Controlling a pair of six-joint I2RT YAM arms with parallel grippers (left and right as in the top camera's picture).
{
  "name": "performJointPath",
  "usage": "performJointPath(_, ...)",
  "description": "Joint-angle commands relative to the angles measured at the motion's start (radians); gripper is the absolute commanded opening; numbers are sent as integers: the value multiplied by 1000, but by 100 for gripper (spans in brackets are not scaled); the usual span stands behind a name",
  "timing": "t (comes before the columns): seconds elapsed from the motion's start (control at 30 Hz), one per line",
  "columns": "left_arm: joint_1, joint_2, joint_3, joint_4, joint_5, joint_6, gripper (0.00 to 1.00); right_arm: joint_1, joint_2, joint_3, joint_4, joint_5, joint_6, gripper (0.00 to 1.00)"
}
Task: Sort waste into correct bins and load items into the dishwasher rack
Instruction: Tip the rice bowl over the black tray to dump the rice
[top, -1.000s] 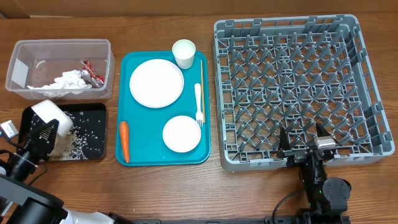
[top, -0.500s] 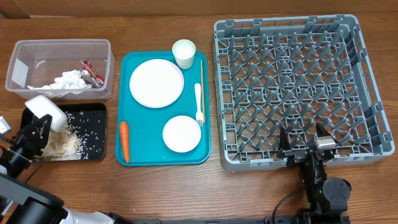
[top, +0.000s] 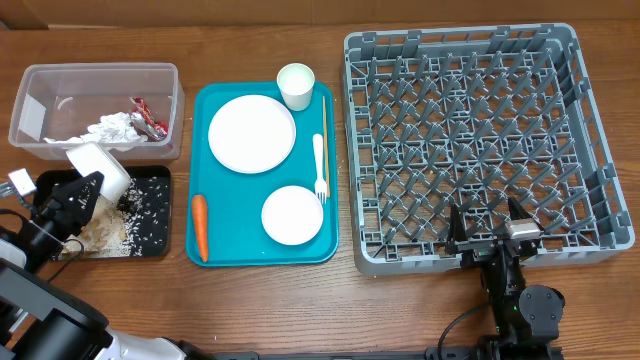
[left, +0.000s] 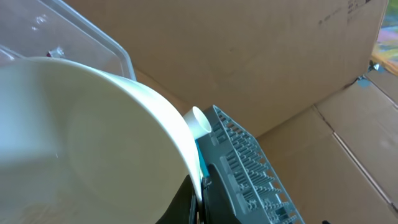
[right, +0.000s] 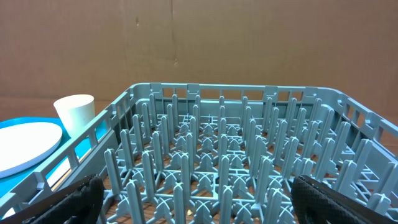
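Left side first: the left gripper is clamped tight on the rim of a white round bowl, holding it tipped on its side above the far end of the shallow black rectangular tray. In that tray lies a heap of beige food scraps, with white rice grains scattered beside it. Just behind it sits the clear plastic rectangular tub, holding the crumpled white napkin and the shiny red wrapper.

Over to the middle: on the teal serving tray, the small orange carrot lies along the left edge. A large white round plate sits at the far end, a smaller white round plate nearer, and a small white cup stands upright at the far corner. The white plastic fork and the thin wooden chopsticks lie along the right edge.

On the right, the large square grey plastic dishwasher rack stands with nothing among its pegs. The right gripper hangs at its near wall, jaws spread wide, holding nothing.
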Motion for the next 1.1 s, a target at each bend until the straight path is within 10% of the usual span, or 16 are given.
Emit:
performJointPath(0.0,1,16,1,-24,27,-50,4,-5,-8,-10,5,-2,-3,100)
performJointPath(1.07,3,6,9,-40,-66,-215,4,-5,-8,-10,5,-2,-3,100)
